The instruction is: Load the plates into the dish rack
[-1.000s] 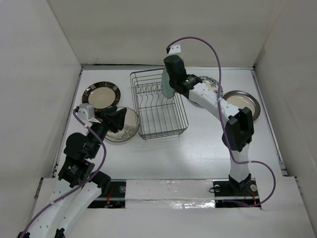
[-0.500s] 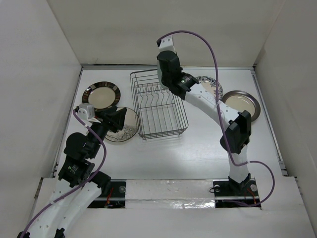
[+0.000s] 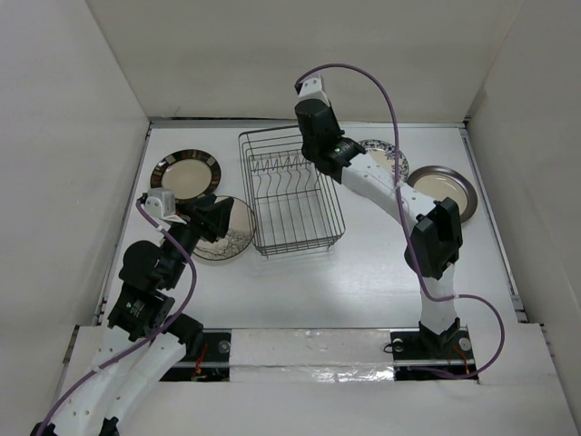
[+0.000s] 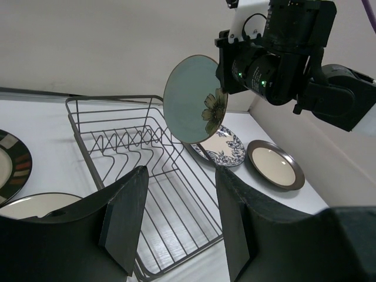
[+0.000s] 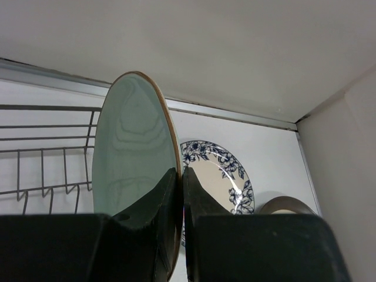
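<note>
1. Right hand (image 5: 180, 176) is pinching the rim of the pale green plate (image 4: 191, 97), one finger pressed to each face.
2. Left hand (image 4: 179, 217) is part open with nothing between its fingers, low over the left side of the counter (image 3: 363, 282).
3. Dish rack (image 3: 295, 218) sits in the middle of the counter, its long axis running from the near side to the far wall and skewed a little. Its row of upright tines stands in the far half.
4. That pale green plate is held up in the air on edge, nearly upright, at the far right corner of the rack. Whether it hangs over the basket or just beyond the rim, I cannot tell. Its flowered face points toward the left arm, and it is above the tines, not in a slot.
5. Flat on the counter to the rack's left lie the dark-rimmed cream plate (image 3: 187, 173) and, nearer, the cream plate with patterned edge (image 3: 238, 227), partly under the left hand.
6. Flat to the rack's right lie the blue-floral plate (image 3: 386, 156), just past the right arm, and the grey-brown rimmed plate (image 3: 442, 186) farther right.
</note>
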`<state>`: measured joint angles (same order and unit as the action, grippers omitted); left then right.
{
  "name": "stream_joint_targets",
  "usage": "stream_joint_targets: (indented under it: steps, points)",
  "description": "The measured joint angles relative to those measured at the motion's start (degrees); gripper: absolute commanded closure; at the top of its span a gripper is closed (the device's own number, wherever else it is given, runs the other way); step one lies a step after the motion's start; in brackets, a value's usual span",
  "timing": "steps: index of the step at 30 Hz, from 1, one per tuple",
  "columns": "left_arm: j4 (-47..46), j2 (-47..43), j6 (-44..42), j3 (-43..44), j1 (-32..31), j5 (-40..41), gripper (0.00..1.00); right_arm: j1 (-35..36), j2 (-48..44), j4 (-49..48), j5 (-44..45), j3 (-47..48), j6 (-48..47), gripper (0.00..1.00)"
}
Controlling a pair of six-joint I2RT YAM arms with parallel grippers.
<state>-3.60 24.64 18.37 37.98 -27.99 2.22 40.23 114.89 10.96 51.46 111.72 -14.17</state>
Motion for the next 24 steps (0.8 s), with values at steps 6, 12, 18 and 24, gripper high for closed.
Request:
stream_joint_targets:
  steps: [6, 12, 18, 24]
  points:
    - [0.0, 0.3, 0.0, 0.0, 0.0, 0.0, 0.54, 0.0, 0.5, 0.1, -0.4, -1.2, 0.7, 1.00]
    - [0.0, 0.3, 0.0, 0.0, 0.0, 0.0, 0.54, 0.2, 1.0, -0.8, -1.2, -4.0, 2.4, 1.00]
    - [0.0, 0.3, 0.0, 0.0, 0.0, 0.0, 0.53, 1.4, 1.7, -1.9, -1.7, -7.8, 3.9, 1.00]
    - [0.0, 0.3, 0.0, 0.0, 0.0, 0.0, 0.54, 1.9, 2.2, -3.8, -0.9, -10.2, 5.5, 0.92]
